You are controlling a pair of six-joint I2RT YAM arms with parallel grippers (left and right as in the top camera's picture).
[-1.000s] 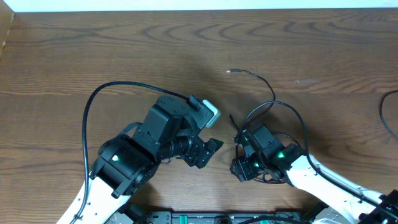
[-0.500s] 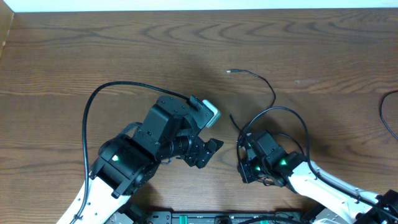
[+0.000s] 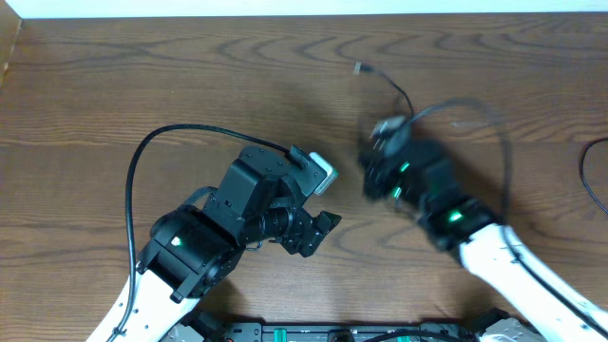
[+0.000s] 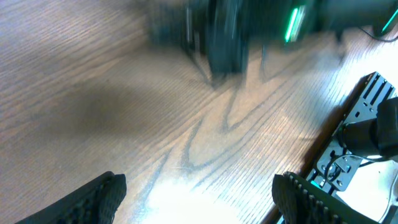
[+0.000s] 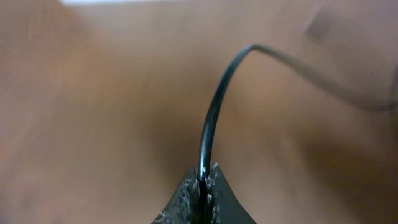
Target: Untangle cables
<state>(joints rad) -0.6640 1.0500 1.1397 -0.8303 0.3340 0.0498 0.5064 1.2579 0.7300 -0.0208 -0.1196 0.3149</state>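
Observation:
One thin black cable [image 3: 397, 91] shows; its small plug end [image 3: 359, 67] lies on the far middle of the wooden table [image 3: 142, 85]. No white cable is in view. My right gripper [image 3: 375, 154], blurred by motion, is shut on this black cable. The right wrist view shows the black cable [image 5: 214, 106] rising from the pinched tips of the right gripper [image 5: 205, 177] and bending right. My left gripper [image 3: 320, 231] hovers open and empty left of it. In its wrist view the left gripper [image 4: 199, 199] has both fingertips [image 4: 102, 193] far apart over bare wood.
The right arm [image 4: 230, 31] shows as a blurred dark mass with a green light. A thick black arm wire [image 3: 133, 180] loops left of the left arm. Another black cord [image 3: 591, 176] curves at the right edge. A metal frame [image 4: 367, 118] stands along the near edge.
My right gripper closed on the black cable and swung away from the near edge toward the table's far side, dragging the plug end farther back. The left arm stayed still and open.

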